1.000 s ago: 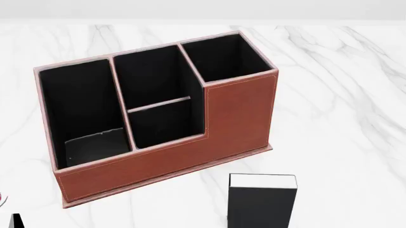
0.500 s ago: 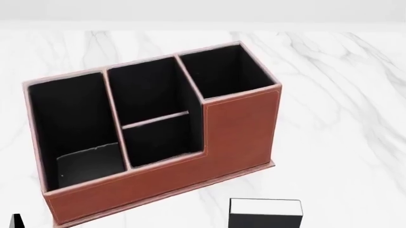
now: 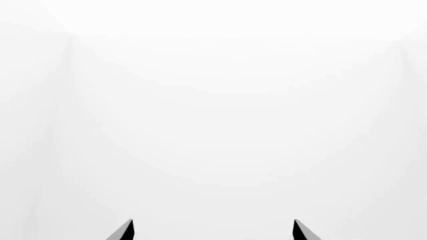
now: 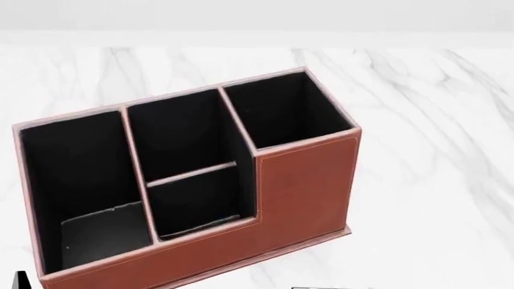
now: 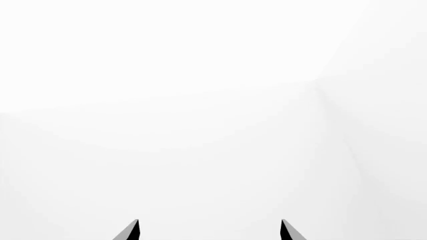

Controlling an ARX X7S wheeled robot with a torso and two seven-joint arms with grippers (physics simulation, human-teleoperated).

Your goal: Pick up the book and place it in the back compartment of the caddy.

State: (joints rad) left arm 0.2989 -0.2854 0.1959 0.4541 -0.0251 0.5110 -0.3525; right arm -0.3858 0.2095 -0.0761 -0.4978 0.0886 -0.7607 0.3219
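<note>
The reddish-brown caddy (image 4: pixel 305 186) stands on the white marble table (image 4: pixel 434 150) in the head view, its low stepped wall facing me. The back compartment (image 4: pixel 192 201), a small black-lined cell, lies behind that low wall, closed off by a thin low divider. Of the book (image 4: pixel 331 288) only a pale sliver of its top shows at the bottom edge, right of the caddy's near corner. My left gripper (image 3: pixel 213 230) and right gripper (image 5: pixel 210 230) are open, with nothing between their fingers. Both face blank white, and neither wrist view shows the caddy or the book.
A tall square cell (image 4: pixel 285 111) sits at the caddy's right end and a long cell (image 4: pixel 80 180) at its left. A dark pointed tip (image 4: pixel 20 280) pokes in at the bottom left. Bare marble stretches to the right of the caddy.
The head view has shifted, so the caddy has slid down and left in the picture. The book has dropped almost out of the bottom edge.
</note>
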